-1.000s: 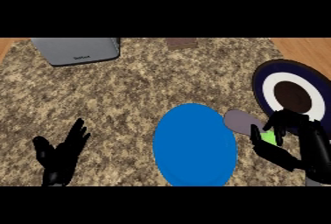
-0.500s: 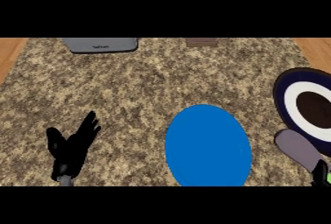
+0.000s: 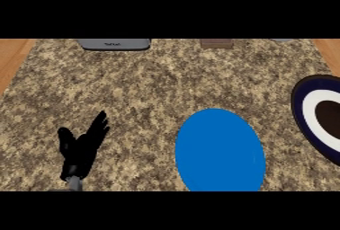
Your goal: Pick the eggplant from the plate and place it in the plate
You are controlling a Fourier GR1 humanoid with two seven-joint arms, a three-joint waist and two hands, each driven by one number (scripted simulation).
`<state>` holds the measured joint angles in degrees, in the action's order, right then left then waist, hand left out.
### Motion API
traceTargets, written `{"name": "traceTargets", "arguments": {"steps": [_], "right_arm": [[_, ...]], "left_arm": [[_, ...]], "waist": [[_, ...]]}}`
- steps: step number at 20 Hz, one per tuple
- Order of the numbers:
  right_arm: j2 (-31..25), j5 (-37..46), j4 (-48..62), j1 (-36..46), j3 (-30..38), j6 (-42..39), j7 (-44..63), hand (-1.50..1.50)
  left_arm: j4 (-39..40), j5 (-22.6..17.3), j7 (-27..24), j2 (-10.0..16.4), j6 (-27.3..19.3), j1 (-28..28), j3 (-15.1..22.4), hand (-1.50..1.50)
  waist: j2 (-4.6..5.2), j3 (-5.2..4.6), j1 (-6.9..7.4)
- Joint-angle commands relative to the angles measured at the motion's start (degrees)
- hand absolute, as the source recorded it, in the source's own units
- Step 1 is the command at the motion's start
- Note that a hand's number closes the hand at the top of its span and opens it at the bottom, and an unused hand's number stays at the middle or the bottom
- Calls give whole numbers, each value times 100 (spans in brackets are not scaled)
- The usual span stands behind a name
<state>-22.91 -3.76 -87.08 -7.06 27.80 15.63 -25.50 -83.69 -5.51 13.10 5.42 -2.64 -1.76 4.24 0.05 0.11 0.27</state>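
A plain blue plate (image 3: 219, 150) lies on the speckled counter, right of centre, with nothing on it. At the right edge a dark plate (image 3: 312, 112) with a white ring and a brown centre is cut off by the frame. No eggplant shows anywhere. My left hand (image 3: 81, 146) rests at the lower left with fingers straight and pointing up, well apart from both plates. My right hand is out of the picture.
A grey box (image 3: 113, 43) sits at the counter's far edge, upper left. A small brown item (image 3: 216, 43) lies at the far edge near the middle. Wooden floor (image 3: 13, 54) shows at the far left.
The view has shifted, so everything slid right in the picture. My right hand and the purple object it held have left the lower right of the picture.
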Motion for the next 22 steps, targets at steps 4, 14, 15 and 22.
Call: {"name": "traceTargets", "arguments": {"steps": [4, 14, 15, 22], "right_arm": [[-862, -174, 3187, 1698, 575, -405, -1250, 150], [-1985, 932, 5800, 2951, -108, -385, -832, -150], [-1792, 1212, 5860, 2927, -386, -228, -896, -150], [-1914, 1046, 6987, 3694, -270, -1449, -1699, -150]], "left_arm": [[301, -12, -233, -29, 144, 3, -37, 0], [297, 117, -100, -73, 84, 286, 23, 0], [166, -36, 73, 69, 269, 339, -42, 0], [319, 92, 46, -136, 16, 479, -29, 0]], "waist": [[26, 2, 83], [108, 8, 286], [109, 10, 332], [99, 28, 245]]}}
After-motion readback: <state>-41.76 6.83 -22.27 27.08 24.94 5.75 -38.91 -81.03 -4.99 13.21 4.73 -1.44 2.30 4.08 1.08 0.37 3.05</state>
